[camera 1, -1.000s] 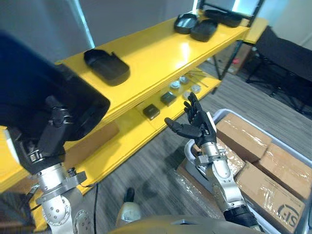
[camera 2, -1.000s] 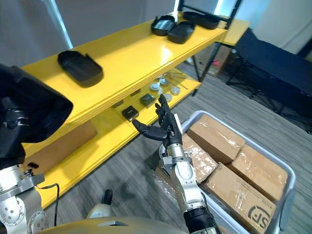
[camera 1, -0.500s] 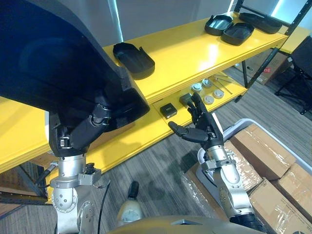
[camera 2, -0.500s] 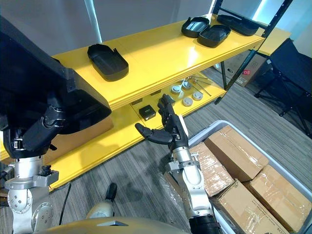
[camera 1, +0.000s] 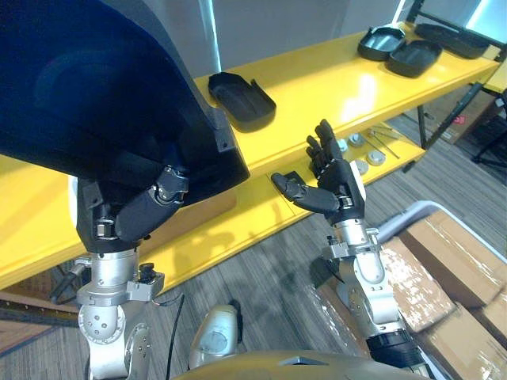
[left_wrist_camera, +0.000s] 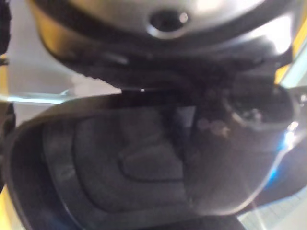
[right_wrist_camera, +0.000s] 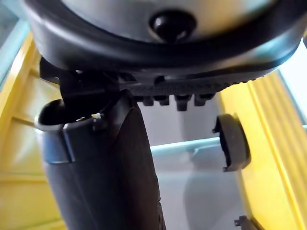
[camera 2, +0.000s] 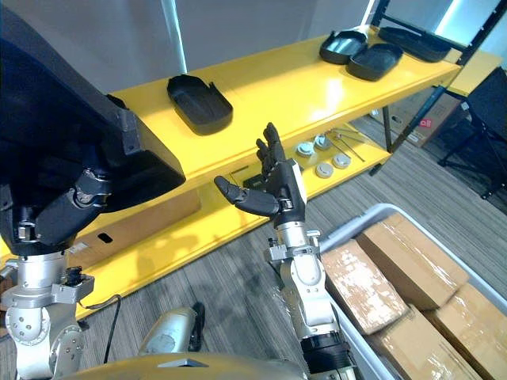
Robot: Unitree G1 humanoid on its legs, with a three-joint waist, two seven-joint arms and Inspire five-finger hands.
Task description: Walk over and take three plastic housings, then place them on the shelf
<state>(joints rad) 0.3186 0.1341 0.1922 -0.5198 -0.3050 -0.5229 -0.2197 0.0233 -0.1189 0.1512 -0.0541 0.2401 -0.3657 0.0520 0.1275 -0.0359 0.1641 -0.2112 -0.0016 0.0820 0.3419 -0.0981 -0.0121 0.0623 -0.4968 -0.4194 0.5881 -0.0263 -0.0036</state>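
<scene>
Left eye view shows my left hand (camera 1: 145,210) clamped on a plastic housing (camera 1: 95,103), right hand (camera 1: 331,184) spread empty, so I'd set it flat on the shelf (camera 1: 333,79), back from its front edge.

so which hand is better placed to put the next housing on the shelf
Left. The left hand grips a black housing in the air near the yellow shelf; the right hand is open and holds nothing.
</scene>
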